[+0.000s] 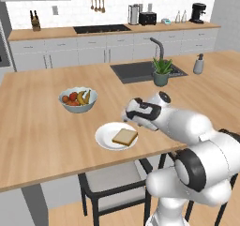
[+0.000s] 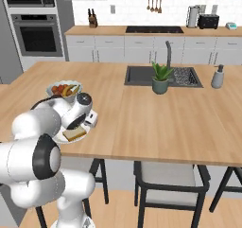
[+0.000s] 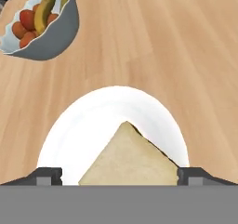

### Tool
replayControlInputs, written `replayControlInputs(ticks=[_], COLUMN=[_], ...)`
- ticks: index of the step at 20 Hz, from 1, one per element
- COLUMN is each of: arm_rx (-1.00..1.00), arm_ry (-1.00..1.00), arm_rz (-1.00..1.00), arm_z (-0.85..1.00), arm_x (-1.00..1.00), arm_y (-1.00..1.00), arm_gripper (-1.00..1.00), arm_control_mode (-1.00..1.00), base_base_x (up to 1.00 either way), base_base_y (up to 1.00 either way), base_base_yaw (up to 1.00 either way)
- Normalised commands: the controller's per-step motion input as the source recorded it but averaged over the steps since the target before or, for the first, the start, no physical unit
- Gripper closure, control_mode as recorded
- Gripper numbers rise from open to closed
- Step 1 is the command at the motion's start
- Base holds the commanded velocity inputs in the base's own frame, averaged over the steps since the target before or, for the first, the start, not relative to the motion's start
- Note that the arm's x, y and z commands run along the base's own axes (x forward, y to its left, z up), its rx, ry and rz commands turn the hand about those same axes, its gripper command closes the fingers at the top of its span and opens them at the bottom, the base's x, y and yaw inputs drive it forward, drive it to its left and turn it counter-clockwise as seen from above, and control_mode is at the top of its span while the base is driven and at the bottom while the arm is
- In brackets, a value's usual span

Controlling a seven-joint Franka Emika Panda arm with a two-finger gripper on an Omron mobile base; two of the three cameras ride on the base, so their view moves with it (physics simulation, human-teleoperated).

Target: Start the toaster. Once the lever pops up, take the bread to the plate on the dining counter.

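On the near edge of the dining counter [image 1: 42, 131] lies the plate [image 1: 104, 137], white and round, with the bread [image 1: 124, 137] flat on it, a tan slice with a darker crust, one corner pointing toward the far side in the hand view; the gripper [image 1: 127, 116] hangs just above and beside the plate, its jaws spread wide, the two dark fingertips [image 3: 46, 175] set apart on either side of the slice and holding nothing; a dark chair [image 1: 112, 180] stands tucked under the counter edge below the plate; beyond the plate sits a pale bowl of fruit [image 1: 78, 99], near it but not touching; farther across the wood top are a small potted plant [image 1: 161, 71], a dark sink [image 1: 136, 71] with a tap [image 1: 158, 46], and a grey soap bottle [image 1: 198, 64]; against the back wall, on the far worktop, stands the toaster [image 1: 147, 18], black and boxy, next to a steel paper-towel holder [image 1: 134, 14]; a coffee machine [image 1: 198, 12] and a knife block [image 1: 35, 22] stand well apart along that same worktop
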Motion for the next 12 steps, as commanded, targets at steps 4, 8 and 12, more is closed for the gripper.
replayControlInputs(ticks=[4,8,12], arm_rx=[0.0,0.0,-0.04], arm_ry=[0.05,0.11,0.21], arm_rz=[-0.18,-0.12,-0.11], arm_z=[0.9,0.87,0.46], arm_x=[-0.38,-0.43,-0.51], arm_y=[-0.32,-0.08,-0.12], arm_gripper=[-1.0,-1.0,-1.0], arm_control_mode=[-1.0,-1.0,-1.0], base_base_x=[0.0,0.0,0.0], base_base_y=[0.0,0.0,0.0], base_base_yaw=[0.0,0.0,0.0])
